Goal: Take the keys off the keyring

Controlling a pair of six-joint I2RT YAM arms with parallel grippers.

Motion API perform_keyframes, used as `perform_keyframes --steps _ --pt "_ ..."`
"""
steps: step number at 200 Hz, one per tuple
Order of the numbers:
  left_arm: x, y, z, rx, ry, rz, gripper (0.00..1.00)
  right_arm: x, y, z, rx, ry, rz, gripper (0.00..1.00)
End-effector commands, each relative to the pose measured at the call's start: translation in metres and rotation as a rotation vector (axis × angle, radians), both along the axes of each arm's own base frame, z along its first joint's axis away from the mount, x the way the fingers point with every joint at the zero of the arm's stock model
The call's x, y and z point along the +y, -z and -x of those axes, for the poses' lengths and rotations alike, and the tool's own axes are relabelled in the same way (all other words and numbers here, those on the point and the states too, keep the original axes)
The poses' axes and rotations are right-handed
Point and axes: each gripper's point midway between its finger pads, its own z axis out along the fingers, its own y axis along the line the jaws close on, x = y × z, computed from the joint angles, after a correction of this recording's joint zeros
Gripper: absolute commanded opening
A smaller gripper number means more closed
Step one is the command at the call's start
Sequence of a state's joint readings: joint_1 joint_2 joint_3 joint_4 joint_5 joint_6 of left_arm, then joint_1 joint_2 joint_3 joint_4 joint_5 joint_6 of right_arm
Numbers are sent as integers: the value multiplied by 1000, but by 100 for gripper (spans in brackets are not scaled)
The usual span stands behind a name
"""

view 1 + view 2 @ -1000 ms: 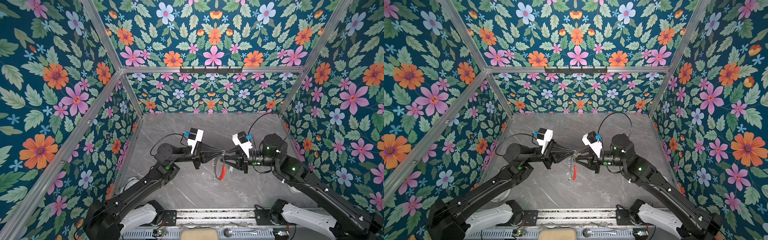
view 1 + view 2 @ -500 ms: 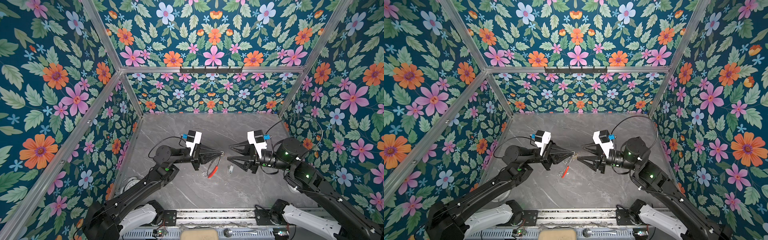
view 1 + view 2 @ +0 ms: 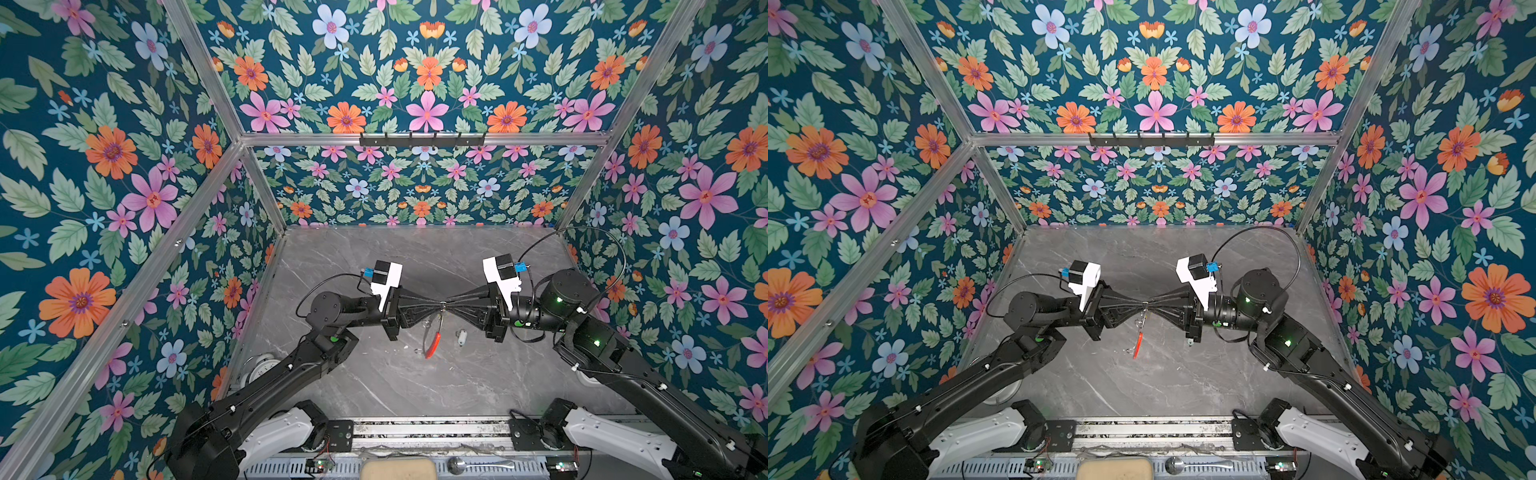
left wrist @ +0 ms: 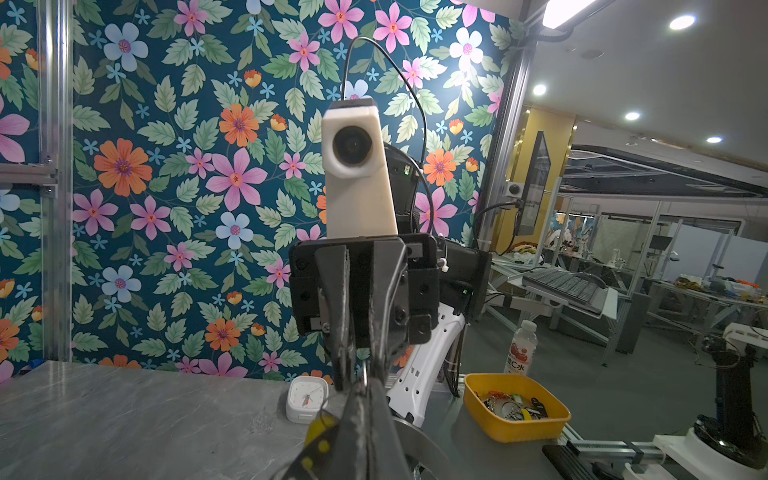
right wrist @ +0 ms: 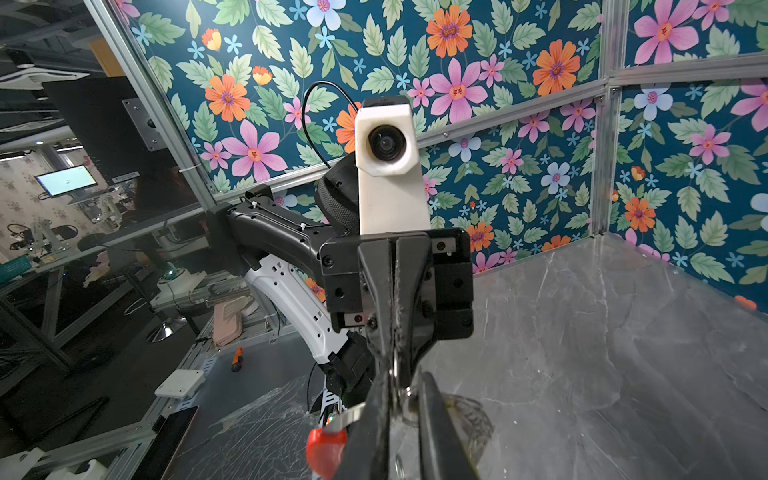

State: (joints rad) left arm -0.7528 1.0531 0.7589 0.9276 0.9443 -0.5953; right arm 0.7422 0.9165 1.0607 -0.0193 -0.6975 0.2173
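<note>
Entry: keyring (image 3: 433,344), hanging over the table's (image 3: 374,386) middle, red section lowest. We find the left gripper (image 3: 439,307) pressed together on its upper rim. The right gripper (image 3: 449,307), tip to tip with it, is closing on a small silver ring (image 5: 405,388). One pale-tagged key (image 3: 461,337) lies just right of the middle.

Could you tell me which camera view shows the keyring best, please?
Both top views: the keyring hangs whole, its red section plain against the table. The right wrist view catches only a cropped part with the red section; the left wrist view shows little beyond a yellow tag.
</note>
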Motion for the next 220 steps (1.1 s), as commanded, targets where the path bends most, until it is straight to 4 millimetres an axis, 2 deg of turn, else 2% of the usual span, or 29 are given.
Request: perform_keyframes --steps 1,22,50,85,105,125,174,220 --pt "3 -9 2 -34 -8 35 0 1 -4 3 4 -21 -18 16" --pt "3 -8 1 -32 -8 33 0 2 -2 3 13 -29 -14 16" --pt "2 -8 1 -32 -8 33 0 2 0 4 17 -32 -9 0" --pt "1 -8 -1 -11 -8 14 0 0 4 -1 31 4 24 0" --pt "-1 -3 -3 7 -11 -28 24 -6 9 -8 48 70 87 0" --pt "-4 4 -3 27 -5 -94 33 -11 16 -10 61 102 167 0" --pt "-15 23 -8 74 21 -284 36 -17 28 -11 96 111 338 0" --pt "-18 27 -7 97 66 -349 26 -16 27 -13 104 114 367 0"
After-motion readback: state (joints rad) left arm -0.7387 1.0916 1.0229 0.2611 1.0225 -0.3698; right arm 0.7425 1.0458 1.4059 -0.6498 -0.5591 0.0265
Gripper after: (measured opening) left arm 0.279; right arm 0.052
